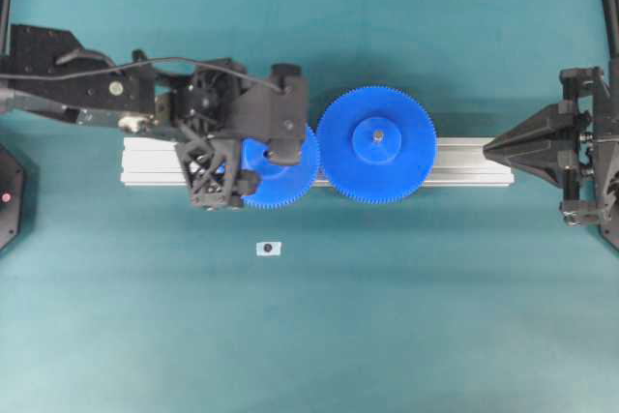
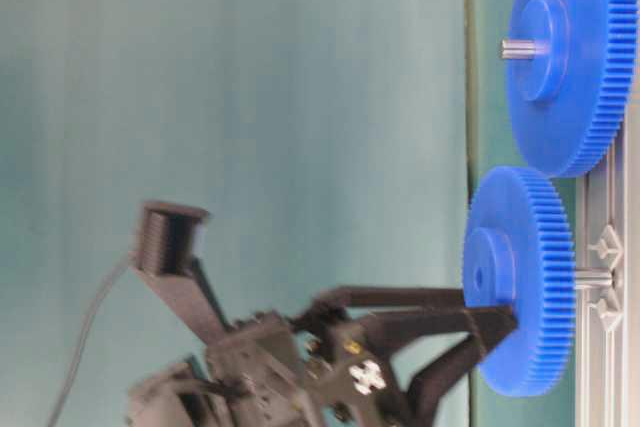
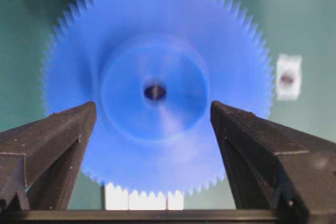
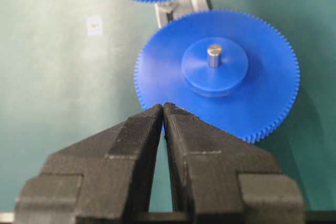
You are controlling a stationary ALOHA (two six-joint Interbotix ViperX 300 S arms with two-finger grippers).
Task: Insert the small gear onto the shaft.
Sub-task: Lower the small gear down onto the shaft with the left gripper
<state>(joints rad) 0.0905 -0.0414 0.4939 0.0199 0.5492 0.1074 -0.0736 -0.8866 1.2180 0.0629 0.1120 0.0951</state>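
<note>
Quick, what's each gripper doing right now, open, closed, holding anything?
Left gripper: open, fingers either side of the small blue plastic toothed gear, not gripping it.
Right gripper: closed, holding nothing.

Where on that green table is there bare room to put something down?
Bare: the green table below the rail, apart from a small white tag, and the strip above the rail. Crowded: both gears and the left tool.

My teal table (image 1: 387, 316) carries a grooved aluminium rail (image 1: 464, 163) across its middle; a small white tag (image 1: 269, 249) lies nearer the front edge, apart from it.
</note>
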